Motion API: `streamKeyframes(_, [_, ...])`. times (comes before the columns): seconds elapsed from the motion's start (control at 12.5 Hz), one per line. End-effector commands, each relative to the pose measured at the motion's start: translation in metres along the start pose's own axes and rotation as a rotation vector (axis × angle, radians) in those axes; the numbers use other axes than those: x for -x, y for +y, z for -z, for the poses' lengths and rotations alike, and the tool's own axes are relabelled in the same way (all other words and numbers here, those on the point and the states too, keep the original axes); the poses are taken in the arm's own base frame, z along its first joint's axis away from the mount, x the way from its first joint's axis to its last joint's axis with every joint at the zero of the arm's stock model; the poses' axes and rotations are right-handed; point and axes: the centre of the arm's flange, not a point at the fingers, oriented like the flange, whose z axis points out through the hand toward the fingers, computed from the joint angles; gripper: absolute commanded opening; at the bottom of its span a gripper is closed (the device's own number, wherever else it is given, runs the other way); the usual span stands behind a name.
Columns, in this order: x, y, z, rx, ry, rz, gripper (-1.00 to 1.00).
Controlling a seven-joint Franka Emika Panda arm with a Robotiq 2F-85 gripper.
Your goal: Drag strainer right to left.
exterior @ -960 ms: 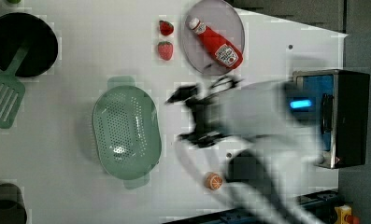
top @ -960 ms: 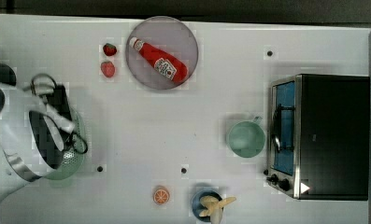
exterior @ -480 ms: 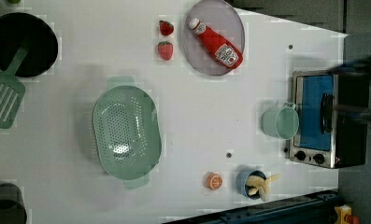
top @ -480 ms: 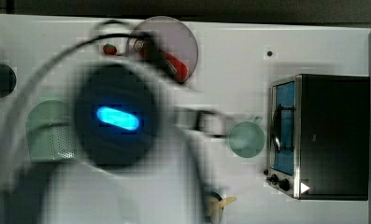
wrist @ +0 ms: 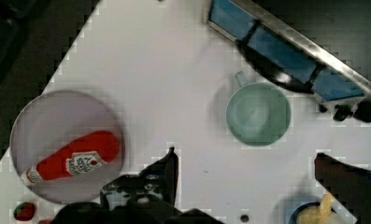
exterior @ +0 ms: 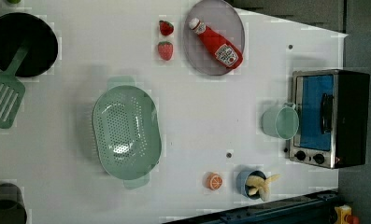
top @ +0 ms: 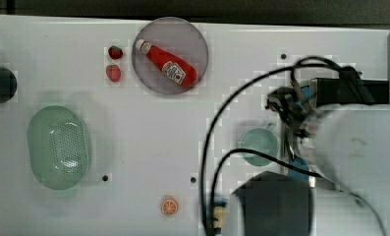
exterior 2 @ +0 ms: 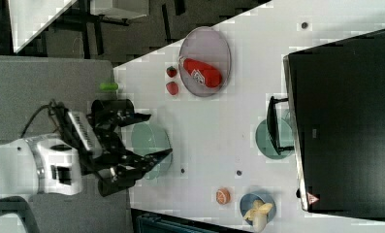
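On the counter, the top view's left end: strainer sits free, nothing touching it, well apart from everything on the oven side.

Change: a second ago the arm hung over the strainer at the top view's left. Now it has swung to the top view's right, above the cup and oven. The strainer is on the same spot in the left view as a second ago, so that swing moved nothing. My read: the drag looks finished and this is the retreat. There's no sign of a fresh approach.

End effector: fingers spread wide, holding nothing, with bare counter between them.

Materials and shapes, big to small:
- Counter: flat, matte white, a few small dark dots.
- Oven: boxy, dark body, metal trim, blue glass door, knobs on one edge.
- Strainer: pale green plastic, oval, smooth rim, tabs at both ends, fine hole grid in the bowl. Light, probably slides easily on this surface.
- Plate: round, grey, shallow.
- Cup: same pale green, round, side handle, just beside the oven door.
- Ketchup bottle: red, white cap, lying flat on the plate.
- Strawberries: two, small and red, beside the plate.
- Orange slice: small flat disc.
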Motion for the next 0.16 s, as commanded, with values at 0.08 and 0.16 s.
streamKeyframes(0.08, [0.0592,-0.0645,-0.0251,0.042,-0.021,0.257,1.0])
streamKeyframes(0.16, [0.0592,-0.0649,-0.0258,0.044,-0.021,0.257,1.0])
